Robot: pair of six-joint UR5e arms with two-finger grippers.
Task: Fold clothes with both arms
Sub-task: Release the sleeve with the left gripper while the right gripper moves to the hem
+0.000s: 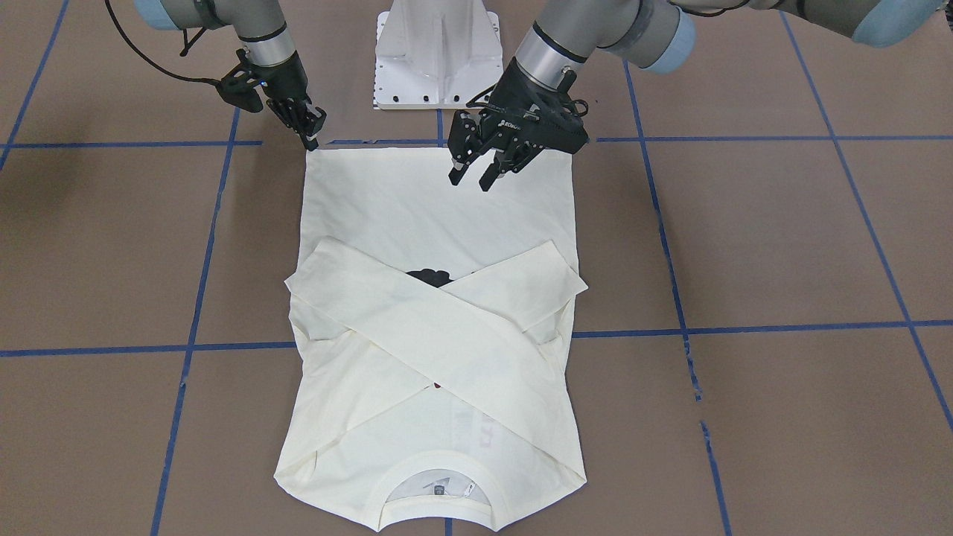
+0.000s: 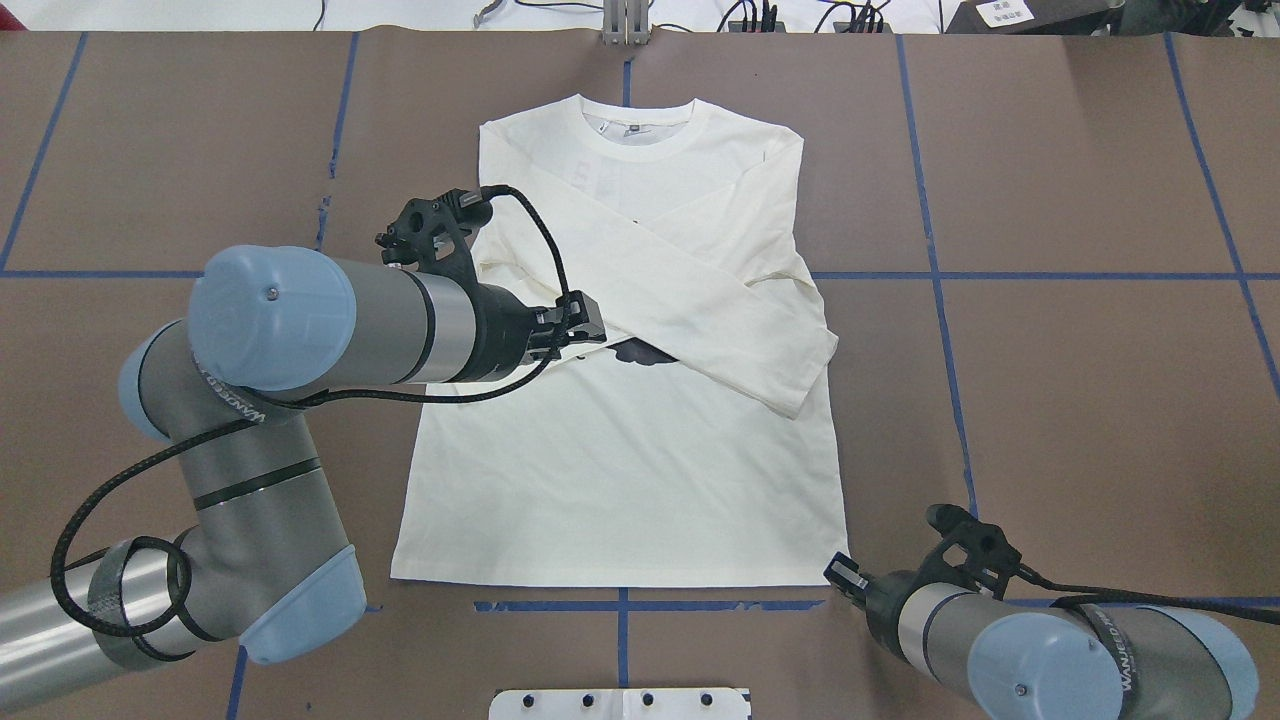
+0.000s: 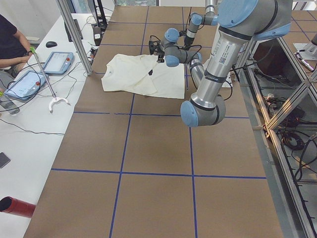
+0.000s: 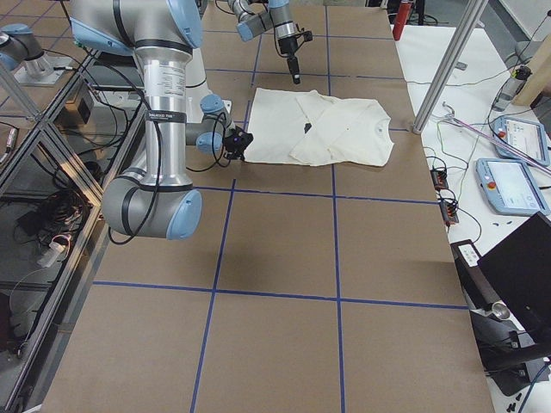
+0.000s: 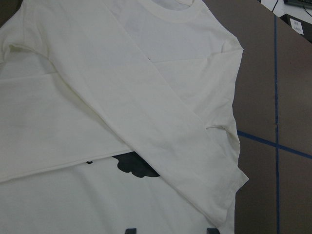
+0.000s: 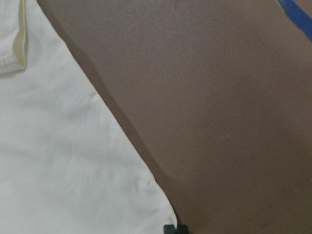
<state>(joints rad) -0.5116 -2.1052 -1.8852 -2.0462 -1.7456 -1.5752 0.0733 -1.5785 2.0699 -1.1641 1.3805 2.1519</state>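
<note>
The cream-white shirt (image 1: 439, 216) lies flat on the brown table with both sleeves crossed over its chest. Part of the black cat print (image 1: 430, 277) shows between them. The shirt also shows in the overhead view (image 2: 620, 480). My left gripper (image 1: 471, 177) is open and empty, hovering above the shirt's body near the hem; from overhead (image 2: 592, 330) it sits beside the print (image 2: 640, 352). Its wrist view shows the sleeves (image 5: 146, 112). My right gripper (image 1: 313, 141) is shut, its tips at the hem corner (image 2: 838, 572); the wrist view shows the tips (image 6: 174, 229) at the cloth's edge.
The white pedestal base (image 1: 438, 59) stands just behind the hem. Blue tape lines (image 1: 744, 327) grid the brown table. The collar (image 1: 439, 514) lies at the operators' side. A side desk with tablets (image 3: 59, 62) and a seated person runs along the far edge.
</note>
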